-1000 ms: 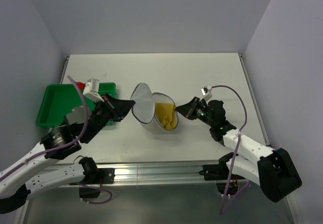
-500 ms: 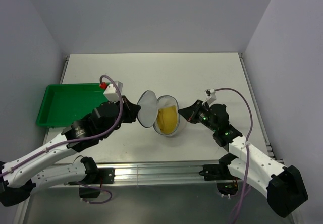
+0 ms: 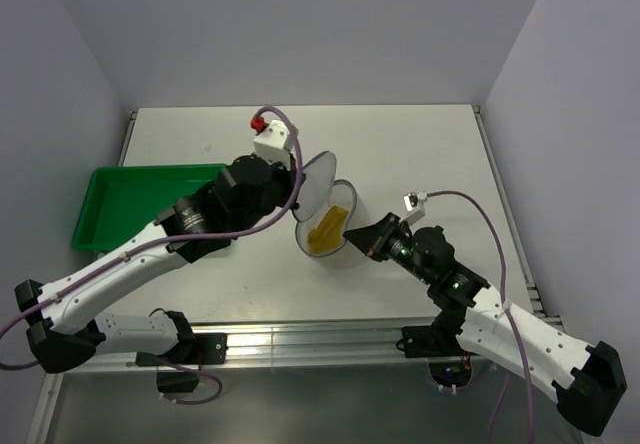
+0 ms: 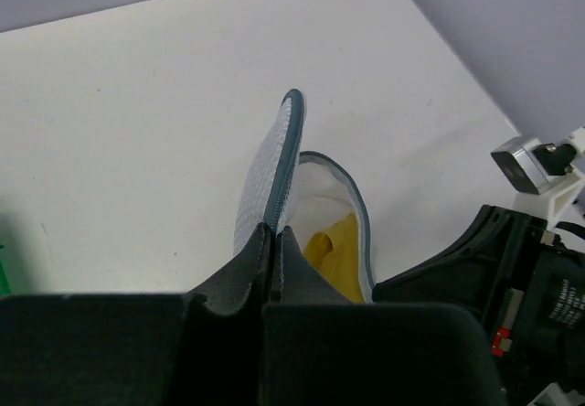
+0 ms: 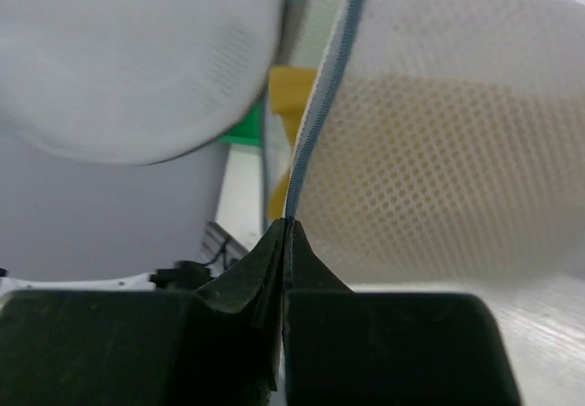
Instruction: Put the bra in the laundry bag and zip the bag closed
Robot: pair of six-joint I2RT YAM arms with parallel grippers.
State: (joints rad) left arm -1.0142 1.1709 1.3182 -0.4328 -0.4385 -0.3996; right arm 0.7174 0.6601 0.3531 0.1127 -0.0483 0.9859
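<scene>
Laundry bag (image 3: 316, 177) ajar — white mesh, yellow bra (image 3: 328, 232) inside

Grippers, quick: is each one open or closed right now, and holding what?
Left gripper: closed, pinching the rim of the laundry bag on its raised half.
Right gripper: closed, pinching the zipper edge of the same bag's other half.

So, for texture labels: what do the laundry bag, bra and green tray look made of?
The laundry bag is white see-through mesh fabric, fine holes visible, with blue-grey zipper trim. The bra seems soft matte yellow cloth; it slumps inside. The green tray is probably rigid plastic, smooth with a moulded rim.
</scene>
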